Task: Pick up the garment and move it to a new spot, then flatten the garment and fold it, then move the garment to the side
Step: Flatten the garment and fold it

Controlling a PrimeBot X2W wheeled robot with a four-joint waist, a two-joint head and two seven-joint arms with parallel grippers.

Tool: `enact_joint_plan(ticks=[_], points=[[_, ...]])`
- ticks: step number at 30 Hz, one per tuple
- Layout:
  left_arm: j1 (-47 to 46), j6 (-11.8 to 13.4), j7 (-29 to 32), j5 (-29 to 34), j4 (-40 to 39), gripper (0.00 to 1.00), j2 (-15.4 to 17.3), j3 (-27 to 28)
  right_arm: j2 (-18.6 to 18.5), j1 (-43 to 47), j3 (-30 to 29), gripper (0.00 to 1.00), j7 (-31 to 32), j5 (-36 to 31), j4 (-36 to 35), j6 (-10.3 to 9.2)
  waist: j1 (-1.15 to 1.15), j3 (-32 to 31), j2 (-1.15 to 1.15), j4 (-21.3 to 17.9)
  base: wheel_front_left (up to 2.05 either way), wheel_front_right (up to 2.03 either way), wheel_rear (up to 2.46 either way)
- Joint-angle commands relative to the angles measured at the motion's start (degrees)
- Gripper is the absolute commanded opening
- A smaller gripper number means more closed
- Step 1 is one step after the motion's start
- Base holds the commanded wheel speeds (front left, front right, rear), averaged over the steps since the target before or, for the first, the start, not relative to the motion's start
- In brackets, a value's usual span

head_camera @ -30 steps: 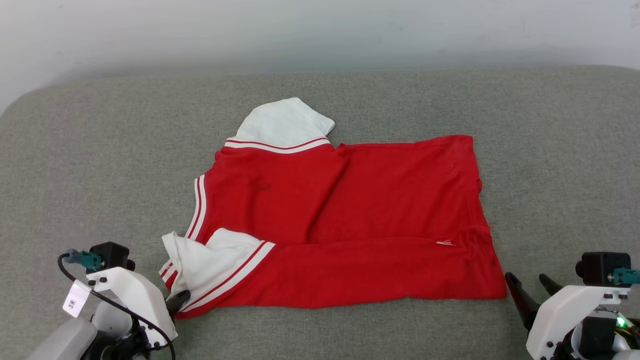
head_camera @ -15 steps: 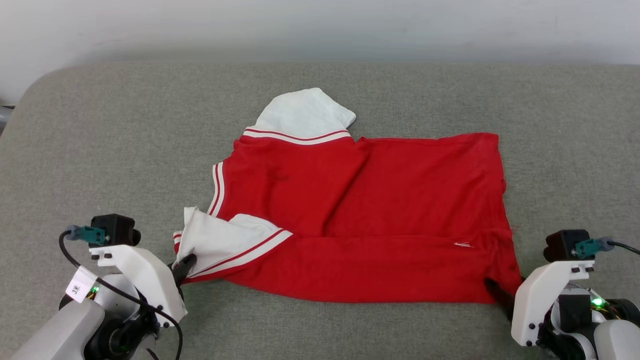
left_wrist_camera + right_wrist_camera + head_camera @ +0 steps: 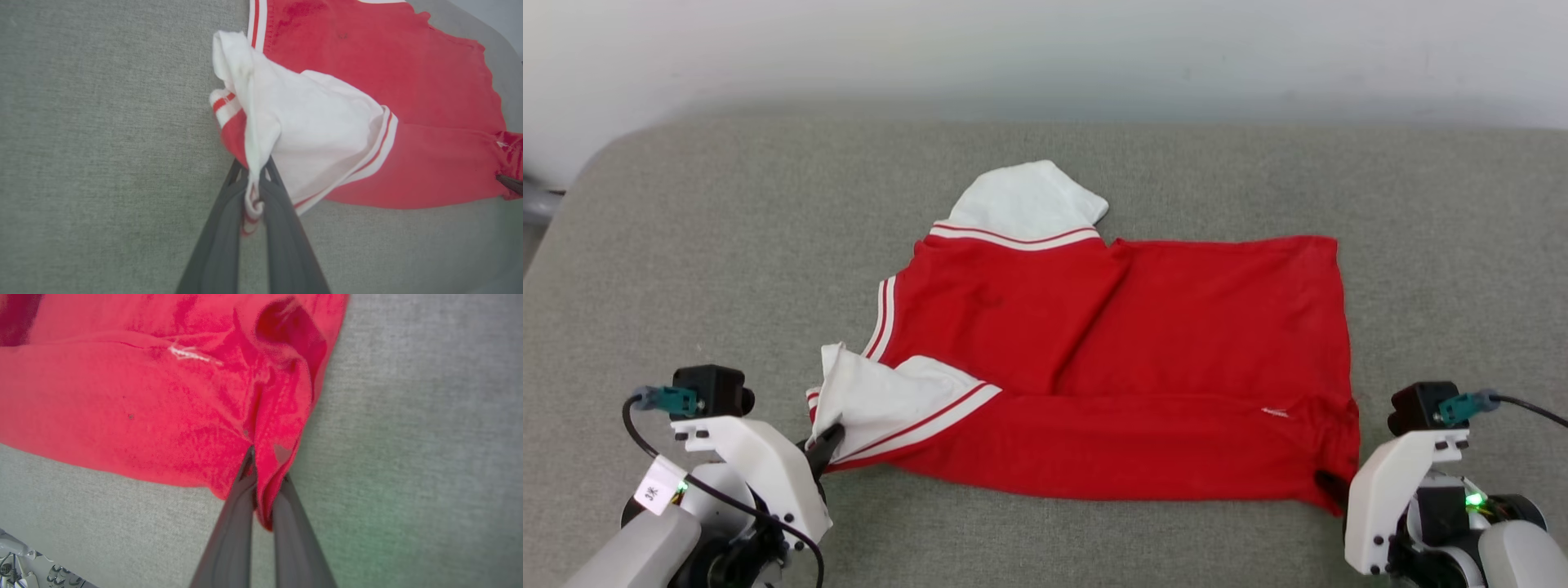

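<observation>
The garment (image 3: 1176,343) lies part-folded near the middle of the grey fabric surface (image 3: 686,245), its red body flat. A second ago my right end effector (image 3: 265,469) stood with fingers apart, clear of the near hem corner (image 3: 286,416). It is now clamped on that corner. My left end effector (image 3: 255,183) is clamped on the white sleeve (image 3: 318,134) at the opposite near corner. With both near corners held, I judge the next fold can begin.
</observation>
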Motion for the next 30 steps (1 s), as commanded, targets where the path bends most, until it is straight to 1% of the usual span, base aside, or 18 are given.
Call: enact_joint_plan(ticks=[1, 5, 10, 14, 17, 19, 23, 24, 25, 26, 27, 28, 30], points=[[0.79, 0.24, -0.33, 0.18, -0.28, 0.0, 0.29, 0.2, -0.3, 1.61, 0.25, 0.0, 0.13, 0.04, 0.2, -0.03, -0.01, -1.38, 0.0, -0.11, 0.0, 0.0, 0.0], [3.3, 1.74, -1.06, 0.47, -1.9, 0.0, 0.79, -0.19, -1.84, 3.7, 0.36, 0.0, -0.07, 0.48, -2.95, -0.03, -0.01, -5.03, 0.0, 0.01, 0.0, 0.0, 0.0], [7.34, 4.49, -1.54, 0.26, -5.4, 0.0, 2.16, -0.33, -2.89, 8.33, -0.08, 0.0, 1.45, 1.14, -7.32, -0.03, -0.01, -8.84, 0.0, 0.34, 0.0, 0.0, 0.0], [11.28, 6.81, -1.13, -0.83, -8.22, 0.0, 3.15, -0.42, -2.4, 12.6, -1.13, 0.0, 2.96, 1.59, -10.85, -0.03, -0.01, -9.85, 0.0, 0.51, 0.0, 0.0, 0.0], [14.6, 8.0, -1.01, -2.03, -9.27, 0.0, 3.3, -0.68, -1.59, 15.68, -2.11, 0.0, 4.01, 1.5, -12.83, -0.03, -0.01, -9.95, 0.0, 0.46, 0.0, 0.0, 0.0], [16.55, 8.22, -1.45, -3.14, -9.23, 0.0, 2.53, -0.73, -1.06, 17.21, -2.79, 0.0, 4.19, 1.27, -13.45, -0.03, -0.01, -9.8, 0.0, 0.25, 0.0, 0.0, 0.0], [17.92, 7.31, -2.08, -4.3, -7.61, 0.0, 0.67, -1.24, -0.03, 18.88, -3.3, 0.0, 2.61, 0.85, -12.94, -0.03, -0.01, -9.37, 0.0, 0.13, 0.0, 0.0, 0.0], [17.66, 6.99, -2.25, -4.35, -6.93, 0.0, 0.1, -1.31, 0.18, 19.12, -3.42, 0.11, 2.05, 0.87, -12.62, -0.03, -0.01, -9.24, 0.0, 0.14, 0.0, 0.0, 0.0], [17.21, 6.6, -2.37, -4.34, -6.34, 0.33, -0.33, -1.4, 0.39, 19.2, -3.66, 0.47, 1.1, 0.72, -12.43, -0.03, -0.01, -9.14, 0.0, 0.17, 0.0, 0.0, 0.0], [16.67, 6.18, -2.56, -4.22, -5.58, 0.64, -0.75, -1.51, 0.71, 19.18, -3.73, 1.0, -0.04, 0.75, -12.29, -0.03, -0.01, -9.07, 0.0, 0.18, 0.0, 0.0, 0.0], [16.0, 5.67, -2.92, -3.91, -4.8, 0.98, -1.09, -1.43, 0.73, 19.14, -3.25, 1.0, -1.29, 0.65, -12.3, -0.03, -0.01, -9.01, 0.0, 0.16, 0.0, 0.0, 0.0], [15.47, 5.33, -3.39, -3.68, -4.19, 1.0, -1.51, -1.24, 0.74, 18.98, -2.96, 1.0, -3.25, 0.57, -12.63, -0.03, -0.01, -8.99, 0.0, 0.16, 0.0, 0.0, 0.0], [14.69, 4.72, -4.19, -2.86, -3.27, 1.0, -1.75, -1.34, 0.88, 18.47, -2.92, 1.0, -7.8, -0.04, -13.18, -0.03, -0.01, -9.02, 0.0, 0.13, 0.0, 0.0, 0.0]])
